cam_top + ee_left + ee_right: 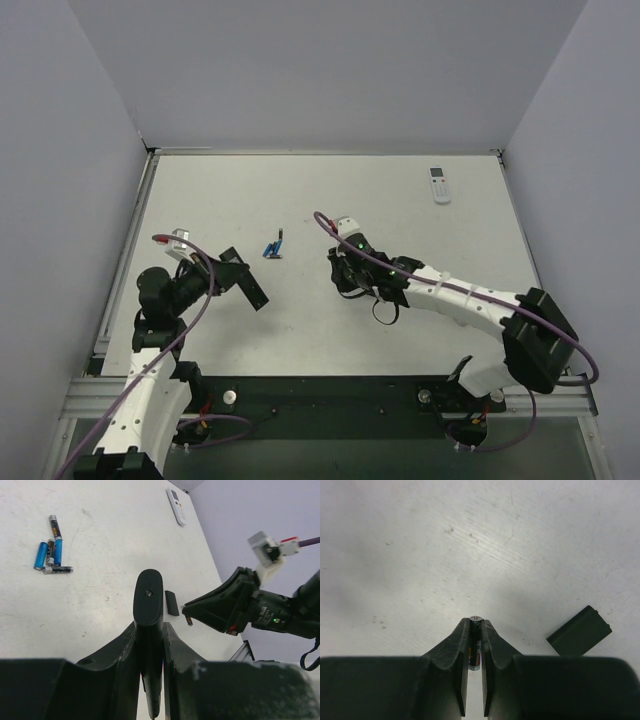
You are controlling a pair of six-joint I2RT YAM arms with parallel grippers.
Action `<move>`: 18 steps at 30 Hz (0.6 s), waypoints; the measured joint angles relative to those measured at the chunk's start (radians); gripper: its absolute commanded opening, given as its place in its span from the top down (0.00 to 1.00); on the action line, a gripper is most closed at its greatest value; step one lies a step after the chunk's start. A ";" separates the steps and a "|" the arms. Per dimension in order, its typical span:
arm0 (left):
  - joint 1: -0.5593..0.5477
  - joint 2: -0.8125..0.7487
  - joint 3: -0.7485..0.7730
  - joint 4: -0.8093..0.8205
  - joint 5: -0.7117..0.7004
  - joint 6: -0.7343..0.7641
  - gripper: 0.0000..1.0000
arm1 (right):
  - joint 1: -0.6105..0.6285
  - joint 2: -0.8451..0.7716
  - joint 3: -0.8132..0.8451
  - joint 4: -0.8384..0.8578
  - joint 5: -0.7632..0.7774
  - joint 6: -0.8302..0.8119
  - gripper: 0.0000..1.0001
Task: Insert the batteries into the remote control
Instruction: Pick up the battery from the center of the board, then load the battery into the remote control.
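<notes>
My left gripper (149, 629) is shut on the black remote control (148, 597), which sticks out past the fingers above the table; in the top view the gripper (232, 268) holds the remote (256, 290) at the left. My right gripper (475, 624) is shut on one dark battery (475, 647), held lengthwise between the pads well above the table. In the left wrist view that gripper (192, 614) is close to the right of the remote's tip. Several loose batteries (50, 552), blue and dark, lie together on the table, also seen in the top view (273, 249).
A small black battery cover (579, 631) lies flat on the table by the right gripper and shows in the left wrist view (172, 602). A white remote (440, 185) lies at the far right. Grey walls enclose the white table (330, 200).
</notes>
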 measured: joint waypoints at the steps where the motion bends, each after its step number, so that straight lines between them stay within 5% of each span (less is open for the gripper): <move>1: -0.003 -0.005 -0.018 0.033 0.001 -0.029 1.00 | 0.006 -0.044 -0.010 0.020 -0.001 -0.002 1.00; 9: -0.176 -0.048 -0.117 0.242 -0.094 -0.183 1.00 | 0.076 -0.306 -0.070 0.163 0.015 -0.019 1.00; 18: -0.423 -0.008 -0.176 0.472 -0.311 -0.283 1.00 | 0.225 -0.428 -0.131 0.331 0.026 -0.062 1.00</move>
